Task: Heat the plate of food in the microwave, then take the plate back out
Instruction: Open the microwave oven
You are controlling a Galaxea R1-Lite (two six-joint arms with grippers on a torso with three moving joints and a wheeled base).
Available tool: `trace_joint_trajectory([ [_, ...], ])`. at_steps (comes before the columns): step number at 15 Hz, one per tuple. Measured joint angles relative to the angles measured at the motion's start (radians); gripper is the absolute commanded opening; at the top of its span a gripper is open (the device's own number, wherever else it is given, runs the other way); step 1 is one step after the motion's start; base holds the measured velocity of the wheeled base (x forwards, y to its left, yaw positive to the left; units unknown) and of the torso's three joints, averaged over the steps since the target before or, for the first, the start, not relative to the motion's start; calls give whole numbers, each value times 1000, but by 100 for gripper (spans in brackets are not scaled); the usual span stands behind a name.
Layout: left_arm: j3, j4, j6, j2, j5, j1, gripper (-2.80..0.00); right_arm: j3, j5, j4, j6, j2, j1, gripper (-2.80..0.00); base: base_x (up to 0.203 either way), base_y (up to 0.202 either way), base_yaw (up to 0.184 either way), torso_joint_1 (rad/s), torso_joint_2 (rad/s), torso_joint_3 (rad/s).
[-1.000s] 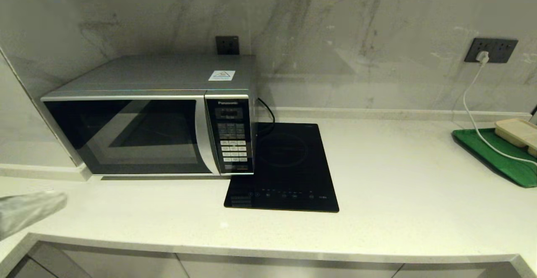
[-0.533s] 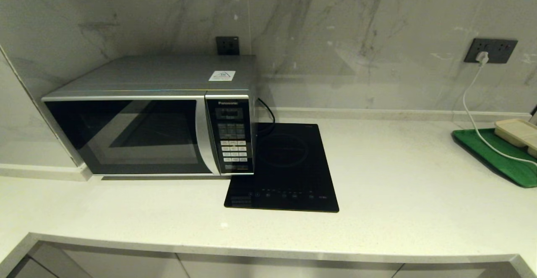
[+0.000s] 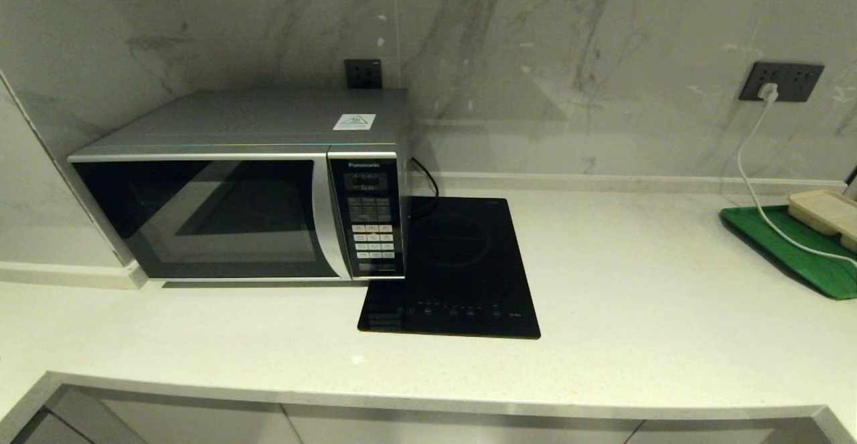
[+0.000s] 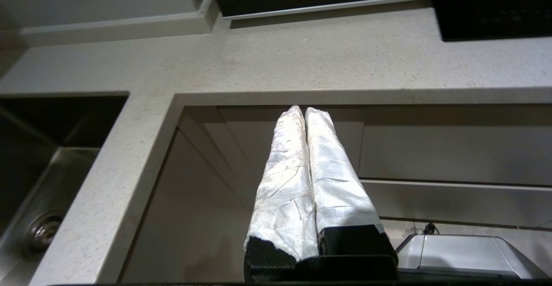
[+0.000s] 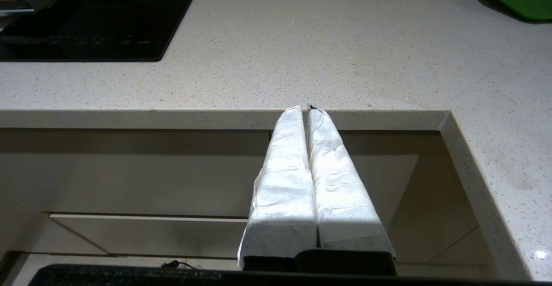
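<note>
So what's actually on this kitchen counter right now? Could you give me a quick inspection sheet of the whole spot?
Surface: pale speckled countertop, running along a marble wall.
Job's things: silver microwave, door shut; no plate of food in any view.
Clutter: black induction cooktop beside the microwave; green tray at the far right carrying a beige tray.
Grippers: left gripper shut and empty, below the counter's front edge; right gripper shut and empty, also by the front edge.
Cables: white cable from the wall socket across the green tray; black cord behind the microwave.
Surroundings: sink to the left; cabinet fronts below.
</note>
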Motion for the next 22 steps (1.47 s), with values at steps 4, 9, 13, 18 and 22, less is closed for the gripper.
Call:
trace_joint_trajectory([
  [4, 294, -194, 15, -149, -114, -9, -280, 0, 0, -1, -1, 0, 0, -280, 0, 0, 0, 0, 0, 0],
  [9, 689, -695, -14, -200, -152, -12, -280, 0, 0, -2, 0, 0, 0, -280, 0, 0, 0, 0, 0, 0],
  [13, 718, -726, -31, -207, -155, -12, -280, 0, 0, -2, 0, 0, 0, -280, 0, 0, 0, 0, 0, 0],
  [18, 720, -725, -48, -208, -153, -12, -280, 0, 0, -2, 0, 0, 0, -280, 0, 0, 0, 0, 0, 0],
  [22, 723, -738, -63, -208, -150, -12, -280, 0, 0, -1, 0, 0, 0, -280, 0, 0, 0, 0, 0, 0],
])
